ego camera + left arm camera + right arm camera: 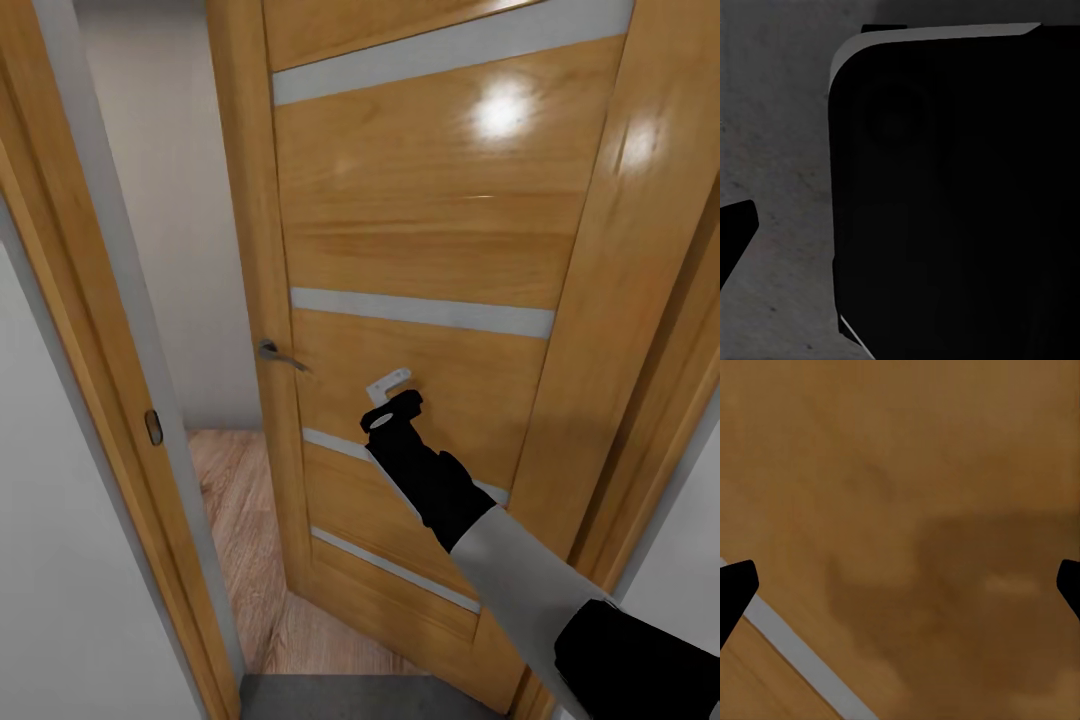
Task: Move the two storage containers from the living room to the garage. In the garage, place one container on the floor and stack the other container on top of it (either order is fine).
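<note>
1. Head view: the right arm reaches forward to a wooden door, which stands partly ajar. Its gripper is at the door face, beside and below the lever handle. Through the gap, light wood-plank flooring is visible; a strip of dark grey floor lies at the threshold. Neither storage container is seen here; their location cannot be stated.

2. Left wrist view: a dark body with a pale rim hangs over speckled concrete. One dark fingertip shows; jaw state cannot be determined.

3. Right wrist view: the two fingertips sit at opposite edges, jaws wide apart, nothing between, close against the door panel.

4. Judgement: push steadily on the panel near the free edge, widen the gap fully, and keep the arm clear of the frame.
</note>
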Robot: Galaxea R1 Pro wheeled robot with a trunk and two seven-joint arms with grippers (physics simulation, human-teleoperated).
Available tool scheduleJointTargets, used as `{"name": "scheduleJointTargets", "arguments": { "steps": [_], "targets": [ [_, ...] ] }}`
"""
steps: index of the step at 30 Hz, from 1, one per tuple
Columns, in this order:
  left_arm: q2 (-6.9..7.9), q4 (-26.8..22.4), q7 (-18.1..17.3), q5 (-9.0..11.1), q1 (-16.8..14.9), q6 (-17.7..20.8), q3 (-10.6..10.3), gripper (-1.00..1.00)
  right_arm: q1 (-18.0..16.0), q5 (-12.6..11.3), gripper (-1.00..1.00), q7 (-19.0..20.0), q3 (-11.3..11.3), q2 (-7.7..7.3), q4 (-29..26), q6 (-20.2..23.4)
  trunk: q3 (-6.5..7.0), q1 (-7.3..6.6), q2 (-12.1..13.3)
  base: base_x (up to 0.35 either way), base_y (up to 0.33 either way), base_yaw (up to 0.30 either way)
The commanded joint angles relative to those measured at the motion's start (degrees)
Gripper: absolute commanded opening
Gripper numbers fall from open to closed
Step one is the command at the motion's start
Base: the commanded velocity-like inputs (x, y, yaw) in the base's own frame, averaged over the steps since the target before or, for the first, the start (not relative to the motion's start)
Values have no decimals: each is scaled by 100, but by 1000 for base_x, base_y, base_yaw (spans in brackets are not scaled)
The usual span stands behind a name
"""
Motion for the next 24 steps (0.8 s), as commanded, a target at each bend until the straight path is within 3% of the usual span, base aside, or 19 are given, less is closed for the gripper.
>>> {"name": "scheduleJointTargets", "arguments": {
  "steps": [1,7,14,20,24],
  "targets": [
    [0,-1,5,4,-1,-15,3,100,-5,-21,100,-32,12,0,0,27,-6,0,-3,0,0,0],
    [-2,-1,0,4,-1,-15,3,100,-5,-221,100,-37,18,0,2,25,-6,0,-3,19,0,0],
    [0,-1,-27,-4,-1,-13,-6,100,0,-245,100,-48,37,0,-1,-12,-6,0,-3,270,0,0],
    [0,-1,-29,-5,-1,-12,-6,100,-6,-245,100,-42,362,0,-7,-40,-6,0,-3,312,0,0],
    [0,-1,-29,-5,-1,-14,-6,100,-7,-252,100,-53,420,0,41,-76,-6,0,-3,114,0,0]
  ]
}}
